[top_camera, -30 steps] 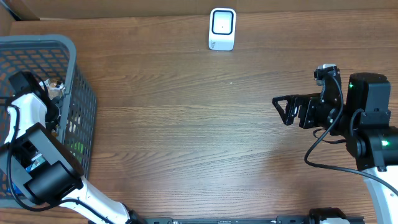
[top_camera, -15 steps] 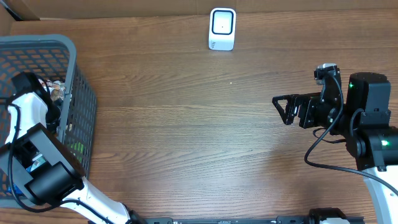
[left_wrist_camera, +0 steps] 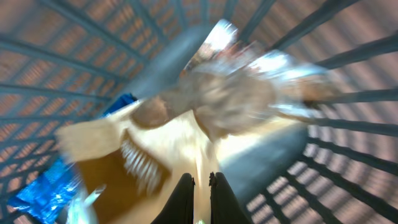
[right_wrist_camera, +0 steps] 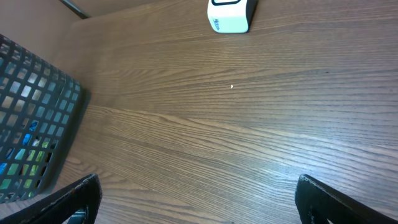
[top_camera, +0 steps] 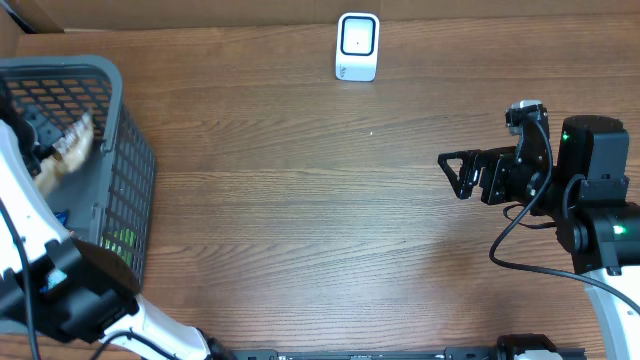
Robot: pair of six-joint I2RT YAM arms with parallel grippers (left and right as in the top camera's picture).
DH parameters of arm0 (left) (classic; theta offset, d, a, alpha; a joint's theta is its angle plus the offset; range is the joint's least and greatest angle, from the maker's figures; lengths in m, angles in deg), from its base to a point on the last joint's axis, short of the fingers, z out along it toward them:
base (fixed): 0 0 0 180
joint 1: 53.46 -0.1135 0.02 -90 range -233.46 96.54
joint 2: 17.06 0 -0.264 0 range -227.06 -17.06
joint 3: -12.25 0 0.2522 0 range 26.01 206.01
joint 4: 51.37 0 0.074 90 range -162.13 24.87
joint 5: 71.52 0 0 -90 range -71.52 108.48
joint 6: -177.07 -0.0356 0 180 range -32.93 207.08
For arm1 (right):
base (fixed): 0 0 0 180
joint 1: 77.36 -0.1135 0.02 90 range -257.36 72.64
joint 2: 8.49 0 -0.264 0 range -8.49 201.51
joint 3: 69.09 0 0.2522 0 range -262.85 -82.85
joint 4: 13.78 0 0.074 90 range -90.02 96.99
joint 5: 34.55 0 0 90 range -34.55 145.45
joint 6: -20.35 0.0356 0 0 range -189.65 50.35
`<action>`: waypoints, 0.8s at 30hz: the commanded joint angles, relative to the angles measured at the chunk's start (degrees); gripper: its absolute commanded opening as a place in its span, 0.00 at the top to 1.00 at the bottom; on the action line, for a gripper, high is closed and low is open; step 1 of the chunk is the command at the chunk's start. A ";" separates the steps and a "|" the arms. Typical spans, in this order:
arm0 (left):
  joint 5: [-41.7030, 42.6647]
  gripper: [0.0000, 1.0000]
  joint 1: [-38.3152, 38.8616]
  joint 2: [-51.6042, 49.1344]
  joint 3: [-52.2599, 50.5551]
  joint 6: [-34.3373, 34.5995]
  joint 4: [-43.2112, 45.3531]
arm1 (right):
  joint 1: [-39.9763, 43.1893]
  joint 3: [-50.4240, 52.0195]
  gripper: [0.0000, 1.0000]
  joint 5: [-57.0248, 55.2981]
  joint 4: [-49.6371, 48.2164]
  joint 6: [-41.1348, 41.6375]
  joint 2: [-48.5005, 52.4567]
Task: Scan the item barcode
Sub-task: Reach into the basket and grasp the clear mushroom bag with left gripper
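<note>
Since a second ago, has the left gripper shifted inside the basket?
Yes. In the overhead view the left gripper, shut on a packet, has pulled left, away from the right wall of the basket.

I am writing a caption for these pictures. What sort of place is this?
Probably a mock shop checkout: a grey shopping basket, a packet gripped at it, and a small white barcode scanner on a wooden table.

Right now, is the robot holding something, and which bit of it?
The left hand is shut on a crinkly tan-and-silver packet in the grey mesh basket, apparently pinching its edge; blur hides more. The right hand is open, empty.
</note>
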 commanded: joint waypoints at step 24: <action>2.32 0.00 -0.90 -5.46 -4.87 -2.56 -0.22 | -0.26 -0.28 0.00 -0.20 -0.57 0.00 -0.15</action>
